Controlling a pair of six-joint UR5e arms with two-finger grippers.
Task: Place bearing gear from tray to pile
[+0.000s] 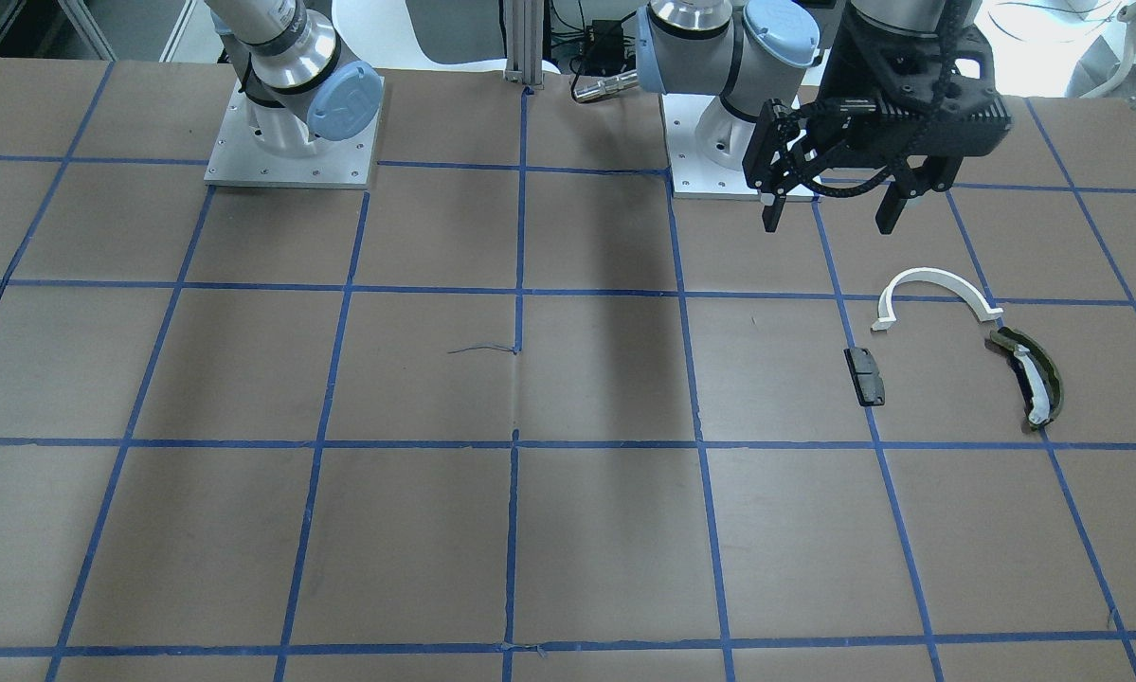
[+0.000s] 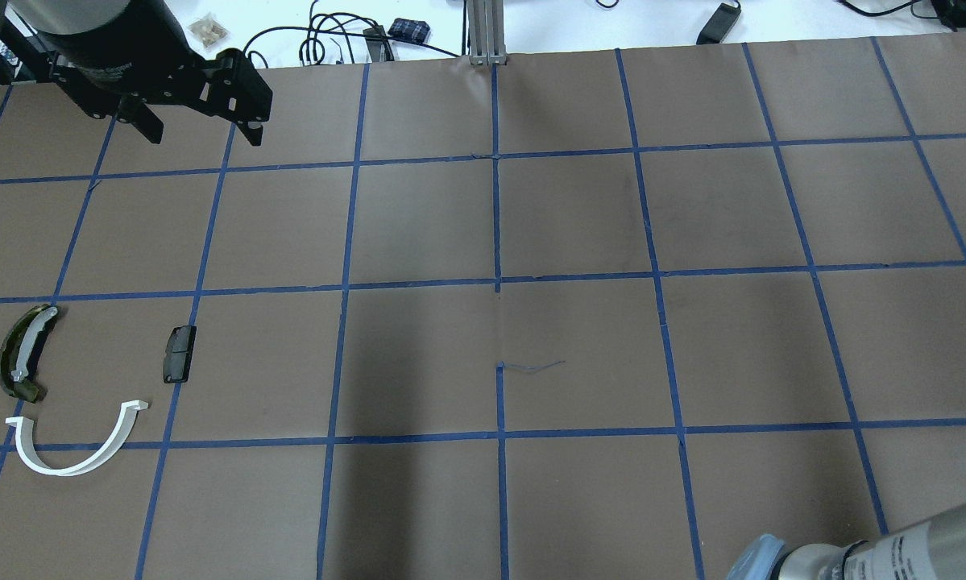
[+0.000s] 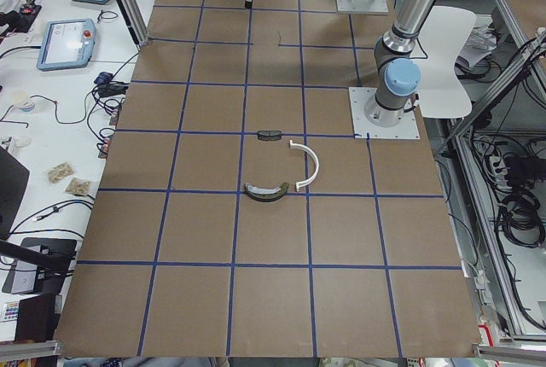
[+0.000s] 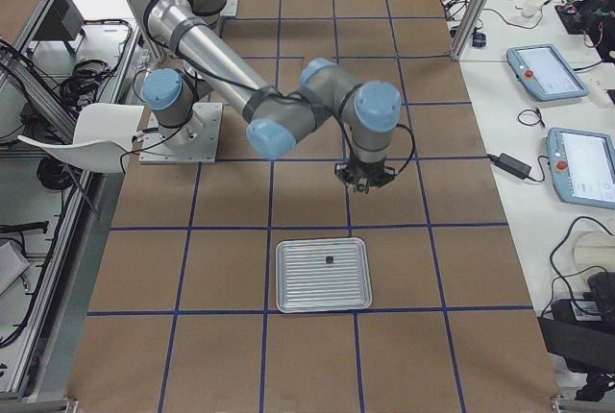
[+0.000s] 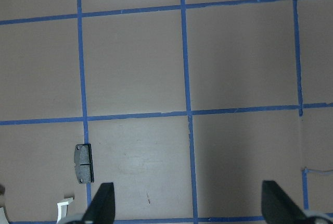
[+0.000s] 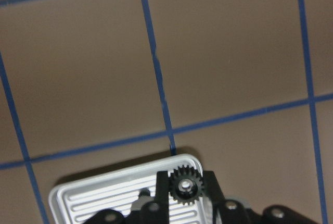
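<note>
My right gripper [image 6: 184,178] is shut on a small black bearing gear [image 6: 185,188] with a silver hub and holds it above the ribbed metal tray [image 6: 99,200]. In the exterior right view the gripper [image 4: 363,179] hangs just beyond the tray [image 4: 298,283]. The pile lies far off on the left side: a white half-ring arc [image 2: 76,455], an olive-green curved piece with a white strip [image 2: 22,354] and a dark grey block [image 2: 179,354]. My left gripper [image 1: 828,216] is open and empty, raised beside the pile near its base; the block lies outside the gap between its fingertips [image 5: 104,206].
A small dark speck [image 4: 329,259] lies on the tray. The brown table carries a blue tape grid [image 2: 497,282]. The arm bases [image 1: 291,161] stand at the robot's edge. Cables and tablets [image 4: 543,67] lie on side benches.
</note>
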